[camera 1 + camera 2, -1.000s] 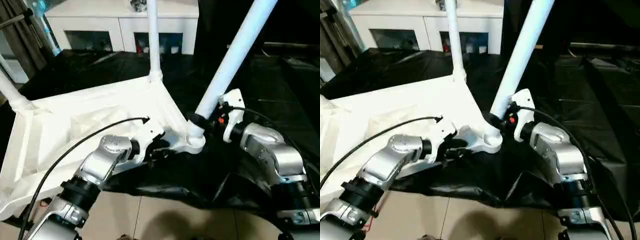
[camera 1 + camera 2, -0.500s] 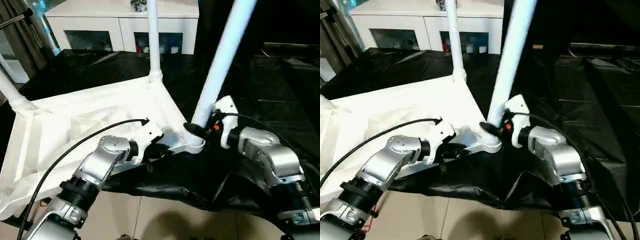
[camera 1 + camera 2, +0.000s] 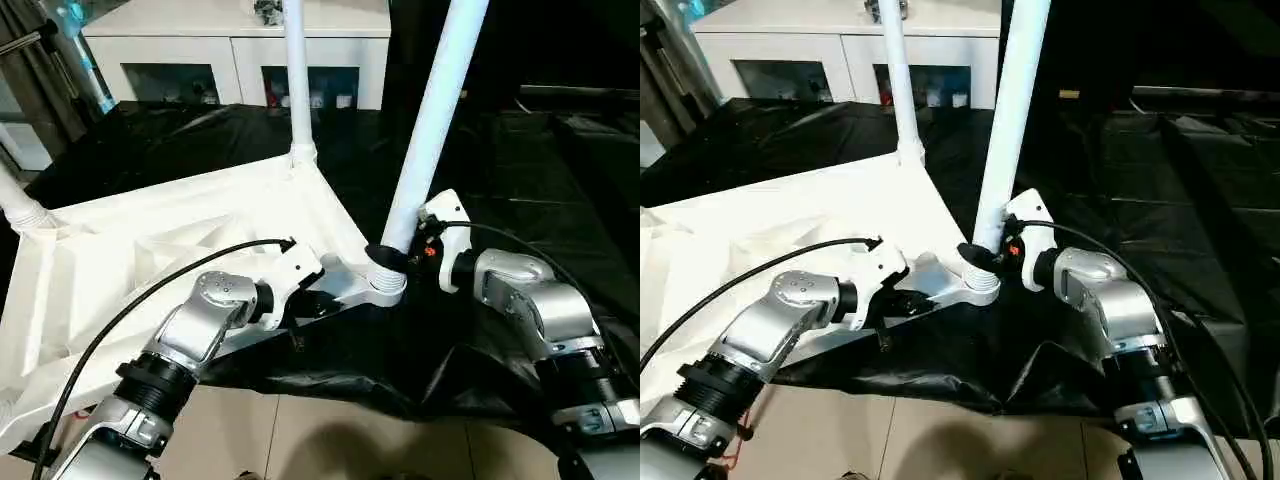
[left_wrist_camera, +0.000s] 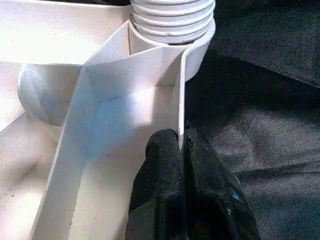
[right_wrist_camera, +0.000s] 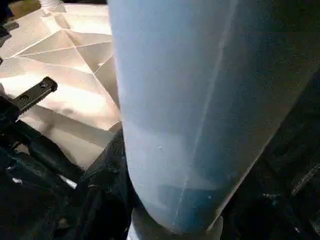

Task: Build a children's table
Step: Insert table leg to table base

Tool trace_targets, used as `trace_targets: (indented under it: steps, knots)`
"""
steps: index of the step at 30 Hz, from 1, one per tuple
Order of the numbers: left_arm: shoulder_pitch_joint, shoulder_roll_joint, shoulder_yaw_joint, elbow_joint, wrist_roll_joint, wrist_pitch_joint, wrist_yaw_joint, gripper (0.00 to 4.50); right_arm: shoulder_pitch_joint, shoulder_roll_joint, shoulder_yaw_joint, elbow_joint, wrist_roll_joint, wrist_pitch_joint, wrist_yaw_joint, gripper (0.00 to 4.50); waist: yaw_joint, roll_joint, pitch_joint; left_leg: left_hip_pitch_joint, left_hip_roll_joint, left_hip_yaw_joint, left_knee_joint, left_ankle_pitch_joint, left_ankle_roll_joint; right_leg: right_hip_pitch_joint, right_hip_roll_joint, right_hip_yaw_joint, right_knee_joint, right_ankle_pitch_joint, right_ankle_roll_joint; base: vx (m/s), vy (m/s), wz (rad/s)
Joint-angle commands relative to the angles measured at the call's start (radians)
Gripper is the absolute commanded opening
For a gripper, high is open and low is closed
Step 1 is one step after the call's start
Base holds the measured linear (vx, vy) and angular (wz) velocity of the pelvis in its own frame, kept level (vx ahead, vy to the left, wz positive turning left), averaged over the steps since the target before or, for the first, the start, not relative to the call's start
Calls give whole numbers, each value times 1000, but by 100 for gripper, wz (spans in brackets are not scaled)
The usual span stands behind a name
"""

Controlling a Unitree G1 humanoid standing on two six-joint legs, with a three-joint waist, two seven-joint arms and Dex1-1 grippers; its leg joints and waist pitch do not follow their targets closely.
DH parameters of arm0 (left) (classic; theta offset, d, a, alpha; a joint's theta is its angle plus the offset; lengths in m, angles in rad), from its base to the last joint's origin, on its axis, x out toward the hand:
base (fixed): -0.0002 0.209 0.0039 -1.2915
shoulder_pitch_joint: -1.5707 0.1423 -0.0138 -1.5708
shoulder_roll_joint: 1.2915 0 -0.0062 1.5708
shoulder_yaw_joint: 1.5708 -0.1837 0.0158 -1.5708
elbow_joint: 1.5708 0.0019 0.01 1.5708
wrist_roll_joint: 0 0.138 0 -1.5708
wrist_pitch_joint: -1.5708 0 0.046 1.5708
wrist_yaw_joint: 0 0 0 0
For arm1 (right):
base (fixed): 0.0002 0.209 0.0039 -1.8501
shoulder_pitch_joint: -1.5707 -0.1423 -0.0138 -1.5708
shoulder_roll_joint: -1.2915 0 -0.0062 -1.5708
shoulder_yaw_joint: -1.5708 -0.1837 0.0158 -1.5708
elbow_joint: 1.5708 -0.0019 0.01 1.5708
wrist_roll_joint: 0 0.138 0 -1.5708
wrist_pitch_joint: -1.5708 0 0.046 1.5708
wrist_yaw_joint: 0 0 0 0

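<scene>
Left gripper point(image 4: 181, 150): two black fingers pinched on the thin side wall of the upturned white ribbed plastic tabletop point(image 3: 130, 260), bracing it on black sheeting point(image 3: 480, 330). Right gripper point(image 3: 392, 260): clamped round the base of the near white tapered tube leg point(image 3: 430, 120), seated in its round corner socket point(image 3: 385, 288). Step, judged: screwing this leg home; next, further twisting, kept upright. Far leg point(image 3: 296, 75) fitted; white glass-fronted cabinet point(image 3: 240, 40) behind.

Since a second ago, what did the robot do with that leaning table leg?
The right gripper tipped the near leg from slanted to nearly upright in its corner socket. The left gripper pinched shut on the tabletop rim. The far leg stayed put.
</scene>
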Motion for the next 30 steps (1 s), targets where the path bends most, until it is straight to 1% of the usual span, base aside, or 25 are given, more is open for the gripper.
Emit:
trace_targets:
  steps: [1, 2, 3, 6, 9, 10, 13, 14, 16, 18, 19, 20, 21, 22, 23, 25, 26, 28, 29, 30]
  knots:
    - [21, -4, 6, -5, -36, -3, -34, 0, -1, -6, 31, 36, -20, 25, 13, 189, 3, -16, -74, 9, 25, -5, -67, -163, 52, 58, -46, 42, -66, -233, -218, 0, 0, 0]
    - [23, -7, 10, -5, -40, -3, -33, 0, -1, -7, 31, 40, -18, 25, 19, 189, 3, -14, -74, 10, 25, -5, -67, -163, 53, 58, -46, 42, -67, -235, -217, 0, 0, 0]
    - [23, -10, 15, -4, -43, -4, -30, 0, -1, -7, 30, 44, -15, 23, 23, 189, 2, -16, -75, 9, 25, -5, -66, -158, 55, 59, -46, 43, -66, -227, -220, 0, 0, 0]
    - [20, -16, 26, 7, -43, -8, -18, 0, 7, -5, 19, 47, -5, 12, 28, 189, 2, -15, -75, 9, 25, -6, -67, -155, 58, 59, -46, 42, -65, -222, -221, 0, 0, 0]
    - [17, -22, 36, 20, -38, -14, -2, 0, 22, -1, 2, 49, 3, -3, 30, 189, 2, -17, -75, 10, 25, -4, -66, -163, 59, 58, -46, 42, -68, -240, -218, 0, 0, 0]
    - [17, -22, 36, 20, -38, -14, -2, 0, 22, -1, 2, 49, 3, -3, 30, 189, 3, -17, -74, 11, 26, -5, -66, -164, 58, 57, -47, 42, -68, -242, -218, 0, 0, 0]
    - [11, -29, 53, 34, -31, -21, 27, 0, 61, 20, -58, 57, 27, -55, -5, 189, 4, -18, -74, 10, 25, -4, -67, -173, 61, 56, -47, 42, -71, -260, -210, 0, 0, 0]
    - [11, -29, 56, 35, -31, -24, 31, 0, 75, 25, -72, 57, 30, -74, -16, 189, 4, -13, -74, 11, 25, -4, -68, -179, 59, 55, -47, 42, -75, -273, -202, 0, 0, 0]
    - [11, -31, 60, 37, -29, -27, 35, 0, 95, 28, -85, 56, 30, -95, -26, 189, 3, -16, -73, 9, 24, -5, -69, -185, 59, 56, -46, 41, -75, -286, -198, 0, 0, 0]
    - [11, -32, 62, 39, -28, -28, 37, 0, 102, 29, -89, 56, 30, -100, -29, 189, 3, -13, -74, 11, 24, -5, -70, -197, 58, 54, -47, 40, -78, -317, -188, 0, 0, 0]
    - [10, -34, 63, 43, -27, -30, 40, 0, 122, 31, -93, 49, 33, -109, -30, 189, 3, -13, -74, 11, 24, -6, -70, -198, 57, 53, -46, 40, -79, -324, -185, 0, 0, 0]
    - [10, -34, 63, 43, -27, -30, 40, 0, 122, 31, -93, 49, 33, -109, -30, 189, 4, -13, -74, 11, 24, -5, -70, -196, 58, 53, -46, 41, -80, -323, -182, 0, 0, 0]
    - [8, -36, 65, 47, -25, -33, 41, 0, 141, 32, -95, 40, 35, -115, -30, 189, 4, 0, -75, 13, 25, -5, -70, -196, 57, 52, -45, 41, -84, -309, -178, 0, 0, 0]
    - [7, -37, 65, 52, -23, -35, 42, 0, 162, 32, -88, 26, 31, -120, -32, 189, 3, -5, -76, 11, 24, -6, -69, -191, 60, 53, -44, 40, -80, -292, -182, 0, 0, 0]
    - [7, -37, 65, 52, -22, -36, 42, 0, 164, 32, -87, 25, 31, -120, -32, 189, 5, -6, -77, 8, 23, -6, -70, -178, 66, 56, -44, 40, -78, -273, -184, 0, 0, 0]
    - [5, -38, 66, 57, -20, -39, 43, 0, 191, 30, -69, 3, 17, -130, -31, 189, 7, -4, -78, 9, 23, -6, -69, -181, 69, 55, -45, 39, -79, -289, -180, 0, 0, 0]
    - [3, -39, 65, 61, -18, -42, 44, 0, 211, 28, -48, -22, 0, -137, -32, 189, 8, -1, -79, 9, 22, -5, -69, -175, 70, 54, -45, 39, -80, -288, -177, 0, 0, 0]
    - [0, -39, 62, 70, -15, -51, 46, 0, 230, 26, -10, -62, -23, -139, -31, 189, 10, -2, -77, 9, 22, -6, -71, -179, 70, 54, -44, 39, -81, -300, -170, 0, 0, 0]
    - [0, -39, 61, 70, -15, -51, 46, 0, 231, 26, -10, -63, -23, -139, -31, 188, 9, -1, -78, 9, 22, -6, -71, -183, 68, 54, -44, 39, -81, -308, -168, 0, 0, 0]
    - [0, -41, 60, 72, -14, -52, 47, 0, 227, 24, 4, -71, -30, -137, -29, 188, 8, -3, -78, 10, 23, -6, -72, -192, 67, 53, -45, 39, -83, -322, -165, 0, 0, 0]
